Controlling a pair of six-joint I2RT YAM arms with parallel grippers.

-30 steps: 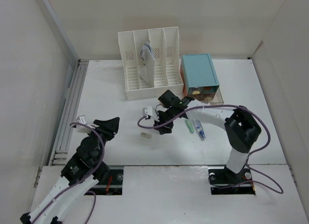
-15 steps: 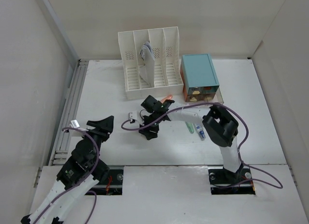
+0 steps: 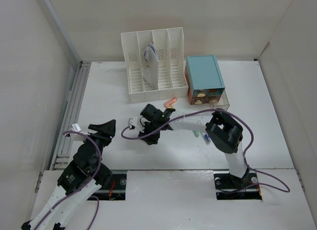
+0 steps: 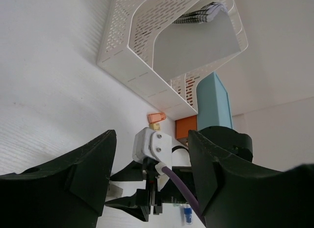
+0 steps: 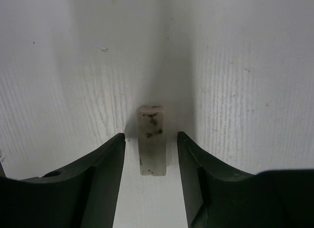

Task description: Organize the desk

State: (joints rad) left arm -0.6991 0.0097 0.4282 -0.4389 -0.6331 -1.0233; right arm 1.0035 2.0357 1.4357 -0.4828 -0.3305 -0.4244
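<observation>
The right gripper [image 5: 149,154] is straddling a small eraser [image 5: 151,139] at mid-desk, a thin gap showing on either side of it, while its arm [image 3: 193,122] is lying across the centre and partly covering the pens [image 3: 205,137]. A rack [image 3: 153,66] and drawer box [image 3: 204,74] are closing off the far edge, with an orange piece [image 3: 171,100] lying just before them. The left stretch of the desk [image 3: 109,91] is lying bare ahead of the left gripper [image 3: 102,126], whose jaws are standing apart around nothing.
</observation>
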